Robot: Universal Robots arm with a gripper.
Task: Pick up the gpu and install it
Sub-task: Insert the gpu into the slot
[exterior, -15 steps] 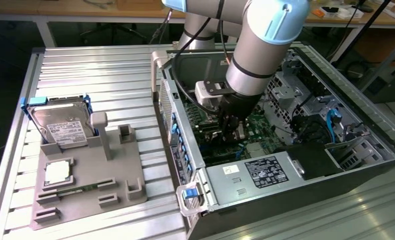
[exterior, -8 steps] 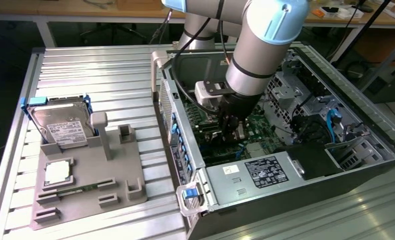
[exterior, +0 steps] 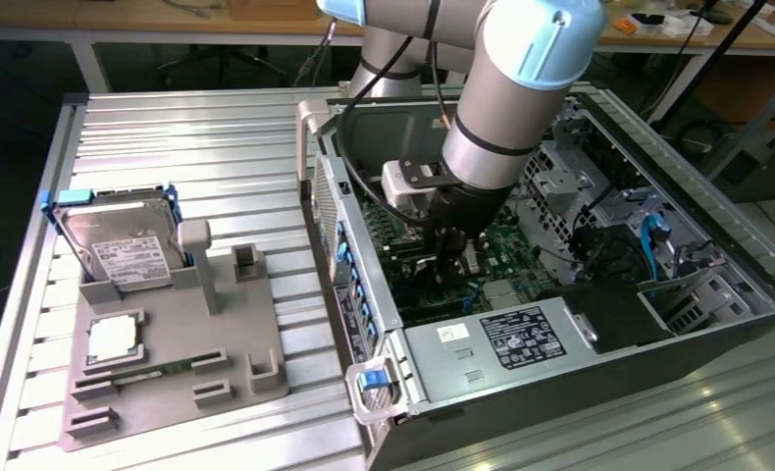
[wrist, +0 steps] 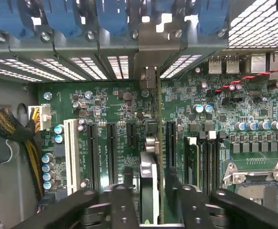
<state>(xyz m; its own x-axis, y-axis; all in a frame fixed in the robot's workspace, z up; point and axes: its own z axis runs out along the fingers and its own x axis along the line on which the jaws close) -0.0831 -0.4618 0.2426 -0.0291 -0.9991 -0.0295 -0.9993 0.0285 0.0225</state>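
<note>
- Step in hand, as judged: install, not pick-up. The gpu (wrist: 149,191) is already inside the open case (exterior: 361,285), stood on edge over the motherboard (wrist: 105,102).
- The card is lined up with an expansion slot, and its bracket end points at the rear slot opening. Full seating is not confirmed from these views.
- The hand (wrist: 151,200) is placed astride the card, low in the case. Whether it is clamped on the card or clear of it cannot be told.
- Next move, as judged: a straight push down along the slot is called for, with the card kept square and the bracket kept in its opening. A tilted card is likely to bind.
- The case is set on the bench (exterior: 204,137), toward the edge at the exterior view's right.
- The grey fixture (exterior: 218,334) is set near the opposite bench edge, well apart from the case.
- Counts: one gpu, one arm, one case, one fixture.
- Held on the fixture: one hard drive (exterior: 129,250), one processor (exterior: 113,336), one memory stick (exterior: 139,371).
</note>
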